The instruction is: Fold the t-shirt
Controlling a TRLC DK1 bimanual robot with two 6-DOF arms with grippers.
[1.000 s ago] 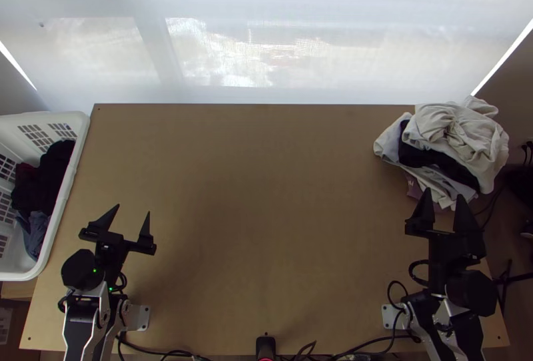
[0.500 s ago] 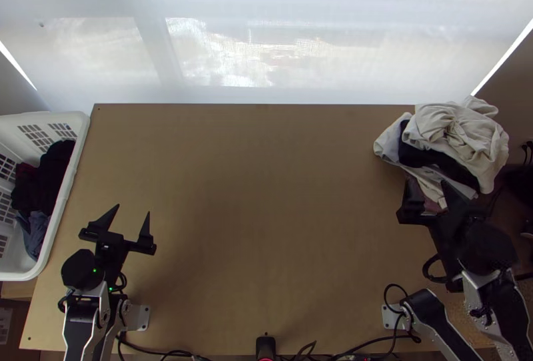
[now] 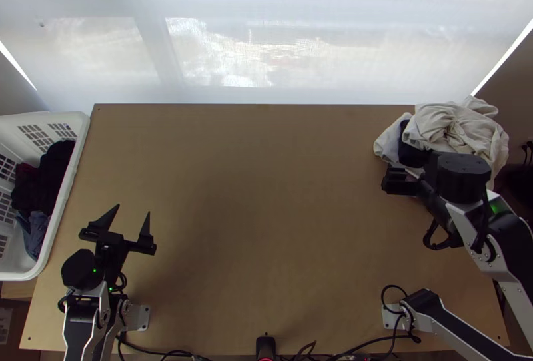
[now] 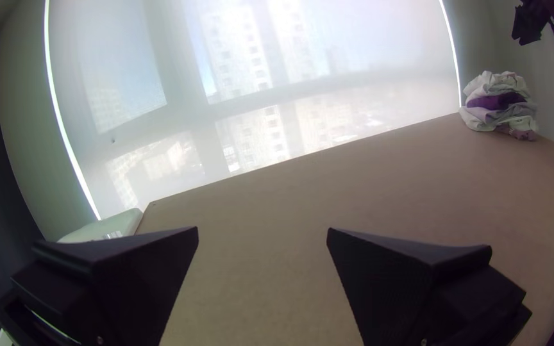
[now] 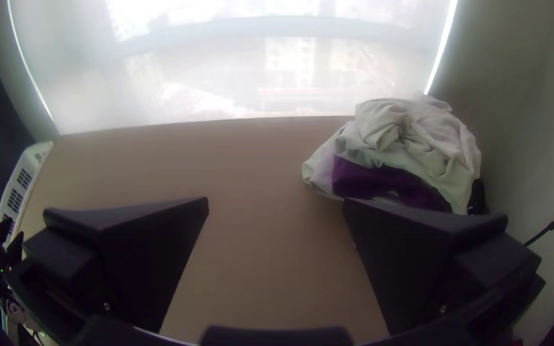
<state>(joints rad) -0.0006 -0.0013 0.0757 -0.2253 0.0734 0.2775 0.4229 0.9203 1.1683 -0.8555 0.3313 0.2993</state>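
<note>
Pale daylight comes through a big window screen (image 3: 266, 48) across the top of the frame, and below it stretches a brown wooden bench (image 3: 266, 228), broad and flat.

At the right of the frame, toward the top, I see a heap of clothes (image 3: 460, 124) piled near the bench's far corner. Cream and whitish cloth is bunched on top, all loose wrinkles, with a dark piece (image 3: 412, 154) tucked beneath it; from the right wrist that piece looks purple. Which of them is the t-shirt I can't tell, but the garments lie crumpled together there.

The right hand (image 3: 400, 181) is right by the heap, at its lower left side, with the arm coming up from the lower right of the frame. Its own wrist view has the two black fingers spread wide, nothing gripped between them. Whether it touches the cloth, I can't make out.

Down at the lower left, the left hand (image 3: 134, 208) is over the bench, likewise parted and holding nothing, its tips pointing up the frame.

Along the left edge sits a white basket (image 3: 66, 188) with slotted sides, dark clothes (image 3: 46, 174) and a blue-grey piece (image 3: 34, 231) inside. Black cables (image 3: 360, 346) trail along the bottom edge.
</note>
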